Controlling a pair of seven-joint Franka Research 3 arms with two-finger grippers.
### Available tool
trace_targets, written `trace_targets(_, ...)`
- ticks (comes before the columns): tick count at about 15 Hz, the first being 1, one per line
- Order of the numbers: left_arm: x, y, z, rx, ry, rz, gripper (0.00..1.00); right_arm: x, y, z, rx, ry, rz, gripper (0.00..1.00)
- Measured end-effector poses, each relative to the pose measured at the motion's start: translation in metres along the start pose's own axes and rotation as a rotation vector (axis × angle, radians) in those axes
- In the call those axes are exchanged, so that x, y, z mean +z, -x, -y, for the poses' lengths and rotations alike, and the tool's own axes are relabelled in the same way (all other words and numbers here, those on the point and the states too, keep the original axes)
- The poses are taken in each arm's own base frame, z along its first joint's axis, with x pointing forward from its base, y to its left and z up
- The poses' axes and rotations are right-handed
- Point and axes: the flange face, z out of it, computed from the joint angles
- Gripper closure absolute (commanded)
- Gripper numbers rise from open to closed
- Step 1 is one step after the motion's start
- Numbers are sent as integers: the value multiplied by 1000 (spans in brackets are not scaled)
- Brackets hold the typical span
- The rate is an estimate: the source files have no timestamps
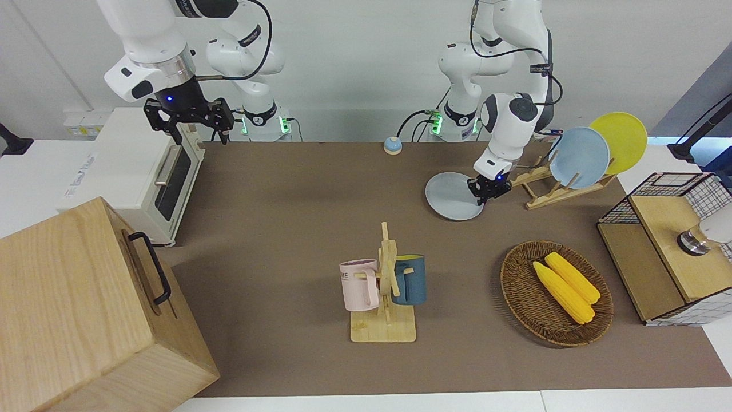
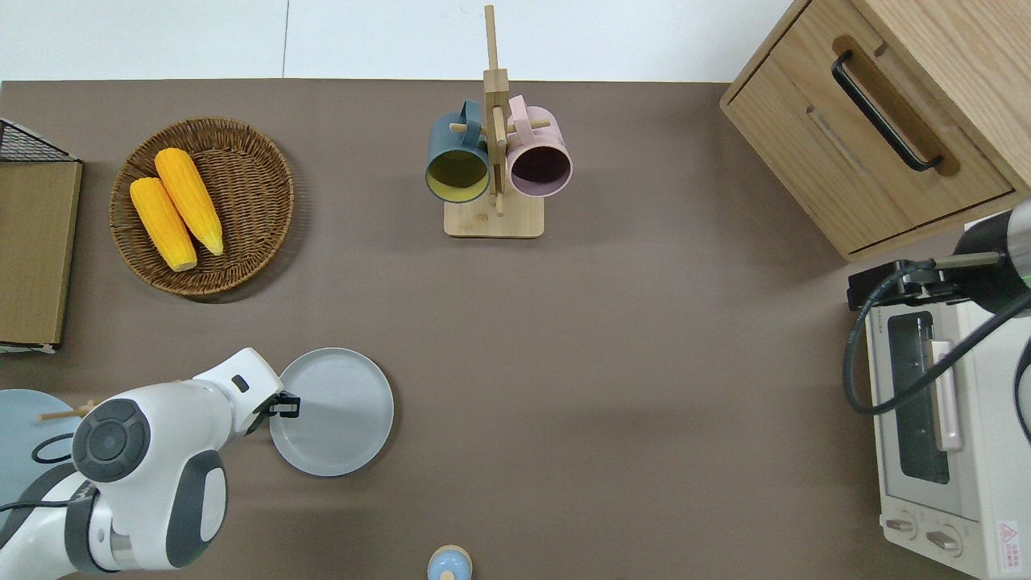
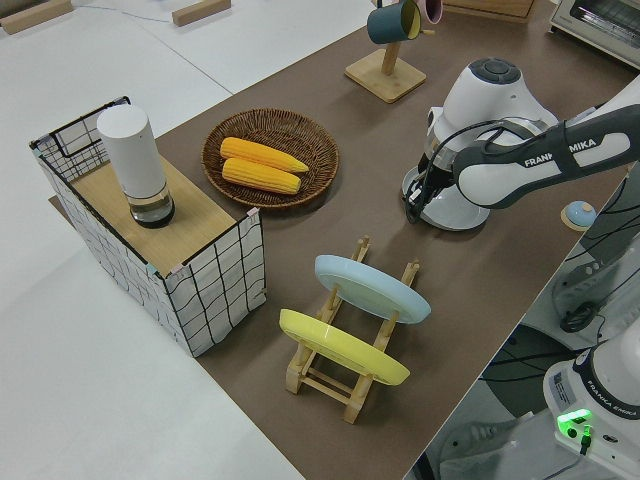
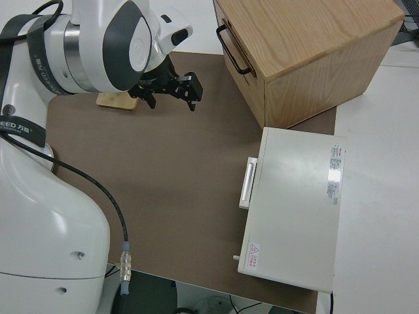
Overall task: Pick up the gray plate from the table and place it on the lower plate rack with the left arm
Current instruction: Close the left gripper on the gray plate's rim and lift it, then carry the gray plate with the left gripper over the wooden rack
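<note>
The gray plate [image 2: 332, 412] lies on the table [image 2: 612, 346] near the robots' edge, toward the left arm's end. The left gripper [image 2: 283, 404] is pinched on its rim at the edge facing the lower plate rack [image 1: 550, 193], so the plate juts away from the rack. The rack holds a light-blue plate [image 1: 579, 158] and a yellow plate [image 1: 620, 140]; its free slots face the gripper. The right gripper [image 1: 190, 121] is parked, jaws apart.

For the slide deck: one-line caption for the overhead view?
Left gripper grips the gray plate by its rim, beside the wooden rack; right arm parked.
</note>
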Motion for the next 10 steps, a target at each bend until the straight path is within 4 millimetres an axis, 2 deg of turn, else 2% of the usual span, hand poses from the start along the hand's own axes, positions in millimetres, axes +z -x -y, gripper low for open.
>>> trace_targets(5, -14, 0, 1, -3, 1, 19, 1000, 0, 0, 0, 0, 0, 0, 17)
trace_targets(8, -36, -5, 3, -6, 4, 45, 1000, 0, 0, 0, 0, 0, 0, 17)
trace_targets(10, -59, -10, 5, -10, 7, 68, 1000, 0, 0, 0, 0, 0, 0, 17)
